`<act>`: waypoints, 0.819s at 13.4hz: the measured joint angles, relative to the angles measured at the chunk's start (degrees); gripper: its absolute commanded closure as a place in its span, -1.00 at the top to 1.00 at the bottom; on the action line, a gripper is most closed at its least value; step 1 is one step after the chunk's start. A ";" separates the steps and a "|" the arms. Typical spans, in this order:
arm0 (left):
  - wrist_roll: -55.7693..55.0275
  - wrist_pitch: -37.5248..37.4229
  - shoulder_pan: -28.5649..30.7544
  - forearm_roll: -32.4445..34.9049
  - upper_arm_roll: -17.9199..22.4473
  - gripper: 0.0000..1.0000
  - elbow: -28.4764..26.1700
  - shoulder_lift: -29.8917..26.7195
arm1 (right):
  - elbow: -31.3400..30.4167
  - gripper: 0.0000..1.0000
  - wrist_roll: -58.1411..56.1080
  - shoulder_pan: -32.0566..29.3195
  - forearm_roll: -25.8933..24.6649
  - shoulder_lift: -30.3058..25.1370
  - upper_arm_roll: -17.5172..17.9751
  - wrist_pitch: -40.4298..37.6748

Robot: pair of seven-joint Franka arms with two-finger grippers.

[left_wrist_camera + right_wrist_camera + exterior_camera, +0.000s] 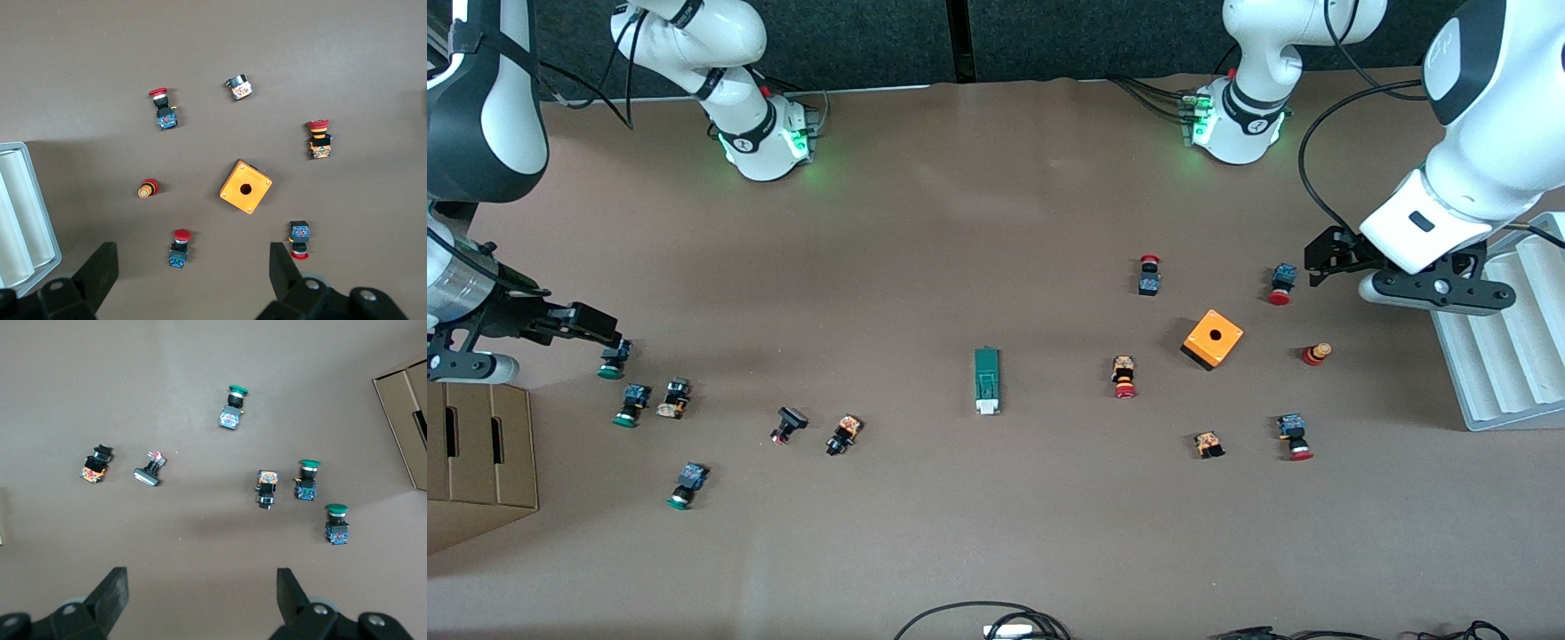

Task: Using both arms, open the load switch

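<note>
The load switch (986,380), a narrow dark-green bar with a white end block, lies flat mid-table with its white end toward the front camera. Neither wrist view shows it. My left gripper (1319,258) (193,263) hangs open over the table at the left arm's end, above a red-capped push button (180,248) (1281,284), and holds nothing. My right gripper (600,331) (201,580) hangs open over the right arm's end, beside a green-capped push button (613,360), with only bare table between its fingers. Both grippers are well apart from the switch.
An orange cube box (1212,339) (245,187) and several red-capped buttons lie toward the left arm's end. Several green-capped and black buttons lie toward the right arm's end. A white ribbed tray (1507,338) and a cardboard box (480,453) stand at the table's two ends.
</note>
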 measured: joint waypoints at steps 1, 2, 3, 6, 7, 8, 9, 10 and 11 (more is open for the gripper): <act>0.00 -0.11 0.00 -0.02 0.00 1.00 0.00 0.01 | 0.00 1.00 0.00 -0.08 0.00 0.01 -0.08 0.00; 0.00 -0.21 -0.02 -0.06 0.00 1.00 0.00 0.01 | 0.00 1.00 0.00 -0.16 0.00 0.01 -0.15 0.00; 0.00 -0.24 -0.07 -0.14 -0.01 1.00 0.00 0.01 | 0.01 1.00 0.00 -0.26 0.00 0.01 -0.17 0.00; -2.11 -0.28 -0.29 -1.17 -0.57 1.00 0.00 0.02 | 0.01 1.00 0.00 -0.31 0.00 0.01 -0.24 0.00; -3.59 -0.28 -0.32 -1.52 -1.42 1.00 0.00 0.02 | 0.01 1.00 0.00 -0.32 0.00 0.01 -0.25 0.00; -5.71 -0.28 -0.37 -1.65 -2.64 1.00 0.00 0.02 | 0.01 1.00 0.00 -0.32 0.00 0.01 -0.26 0.00; -8.20 -0.28 -0.42 -1.71 -4.06 1.00 0.01 0.02 | 0.01 1.00 0.00 -0.32 0.00 0.01 -0.26 0.00; -11.05 -0.28 -0.49 -1.73 -5.73 1.00 0.03 0.01 | 0.01 1.00 0.00 -0.32 0.00 0.02 -0.27 0.00; -13.76 -0.26 -0.57 -1.73 -7.27 1.00 0.04 0.01 | 0.01 1.00 0.00 -0.32 0.00 0.02 -0.27 0.00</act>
